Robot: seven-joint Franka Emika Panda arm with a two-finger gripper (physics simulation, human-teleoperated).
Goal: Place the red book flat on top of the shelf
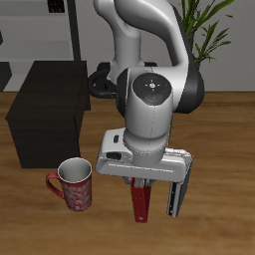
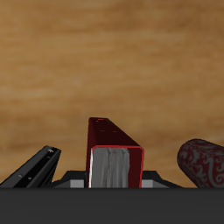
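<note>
My hand [image 1: 140, 185] is clenched on the red book [image 1: 141, 203], holding it upright above the bench [image 1: 224, 139], beside the patterned mug [image 1: 76, 185]; the shelf [image 1: 55, 110] stands farther back.

The counter [image 1: 224, 139] looks like warm, matt wood with soft grain. The red book [image 1: 141, 202] has a smooth, slightly glossy dark-red cover and a pale, papery page edge. The mug [image 1: 77, 185] looks glazed, with a mottled red pattern. The shelf [image 1: 52, 110] is matt dark brown-black. The arm [image 1: 149, 60] has smooth, glossy pale-grey shells, like plastic.
</note>
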